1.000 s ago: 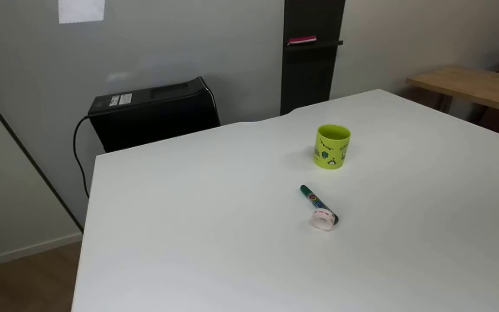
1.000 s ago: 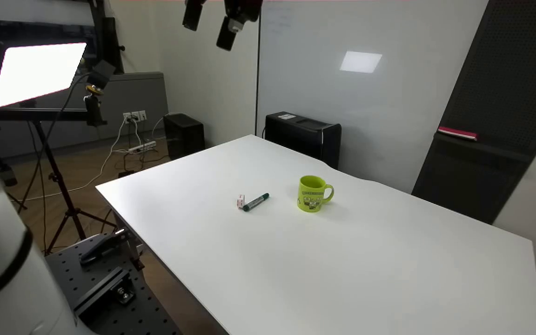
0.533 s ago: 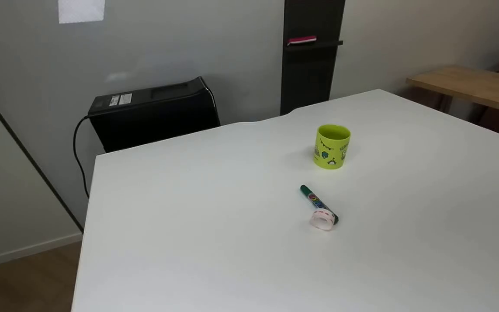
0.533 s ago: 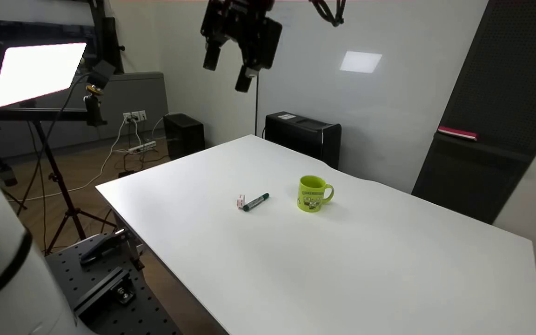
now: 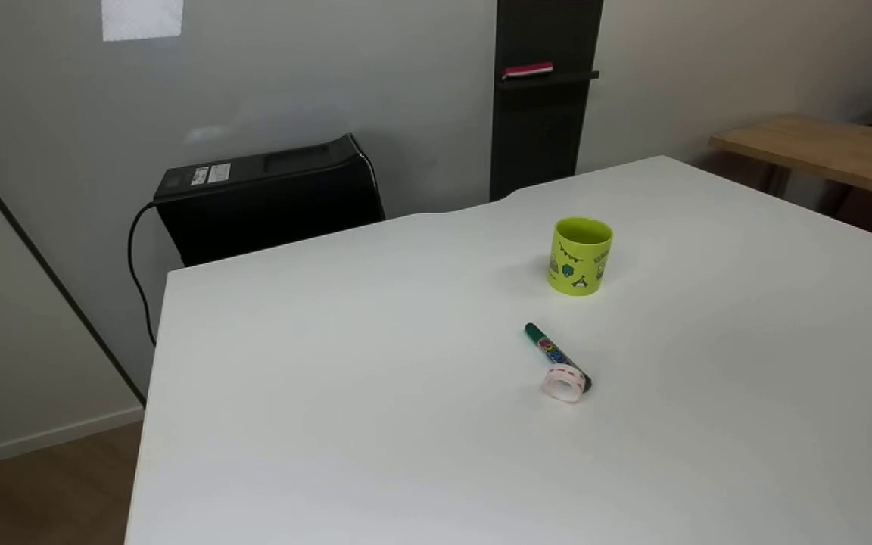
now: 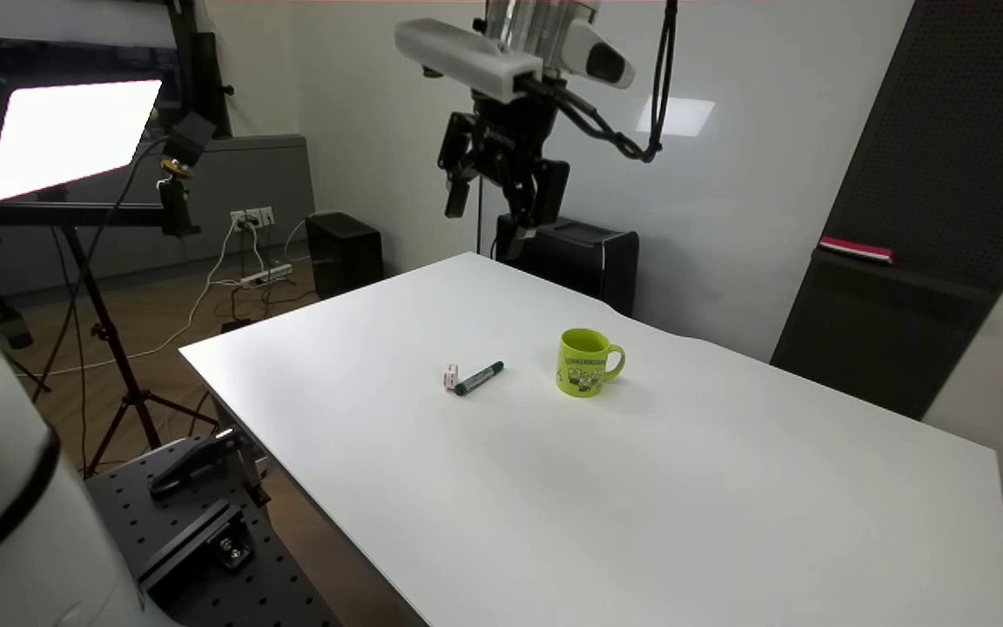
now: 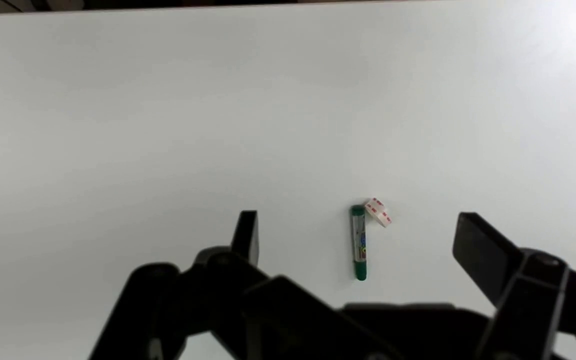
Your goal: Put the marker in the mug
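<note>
Marker (image 6: pixel 479 379) (slim, green): lying ungrasped at nine o'clock from the lime-green cylindrical mug (image 6: pixel 582 373) in an exterior view.
Black two-fingered gripper (image 6: pixel 484 229): I'm lowering it, jaws wide, probably nearing the grasp.

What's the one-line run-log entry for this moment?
hand: open, above table | marker: on table, beside whitish ring | mug: upright, marker not yet inside

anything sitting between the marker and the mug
Only white tabletop shows between the marker and the mug in both exterior views; the whitish ring lies beyond the marker, away from the mug.
</note>
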